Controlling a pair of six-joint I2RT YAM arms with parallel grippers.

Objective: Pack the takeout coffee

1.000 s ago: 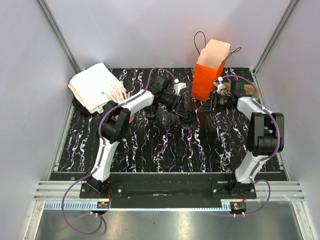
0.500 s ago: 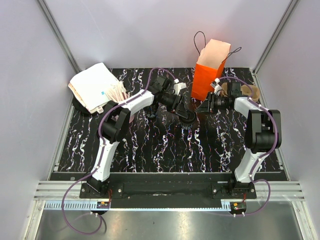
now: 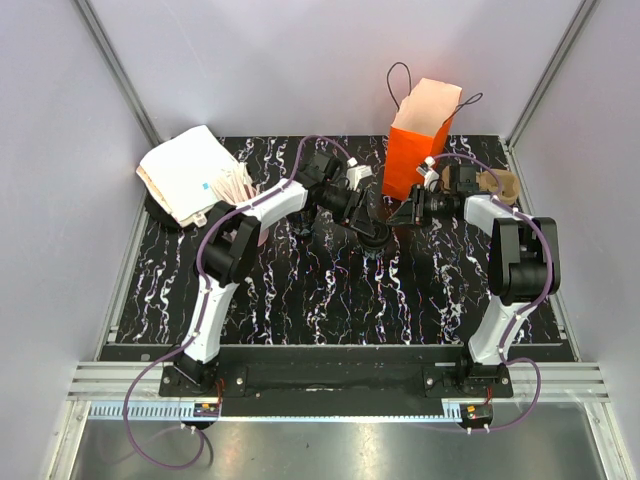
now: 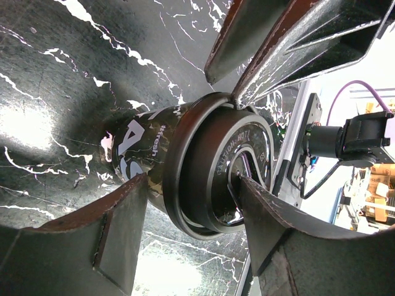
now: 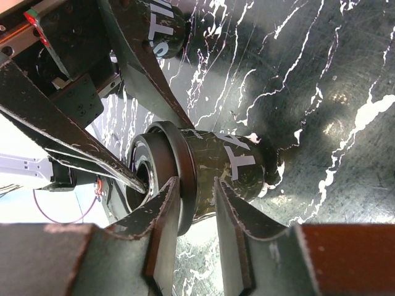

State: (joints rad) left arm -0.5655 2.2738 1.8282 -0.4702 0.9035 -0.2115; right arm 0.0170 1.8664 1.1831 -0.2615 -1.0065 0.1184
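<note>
The takeout coffee, a small black cup with a dark round lid, is at mid-table in front of the orange bag. My left gripper is shut on it: one fingertip rests in the lid's recess and the other finger lies along the cup's wall. The left wrist view shows the cup between that gripper's fingers. My right gripper has come in from the right. In the right wrist view its narrow, still open jaws straddle the lid rim of the cup.
A second black cup without a lid stands just beyond the left gripper. White paper bags and a pink cup of sticks are at the back left. A brown cardboard piece lies behind the right arm. Grey walls enclose the table.
My right gripper has slid slightly left beside the cup, and its jaws have narrowed. The left gripper and cup have barely moved.
</note>
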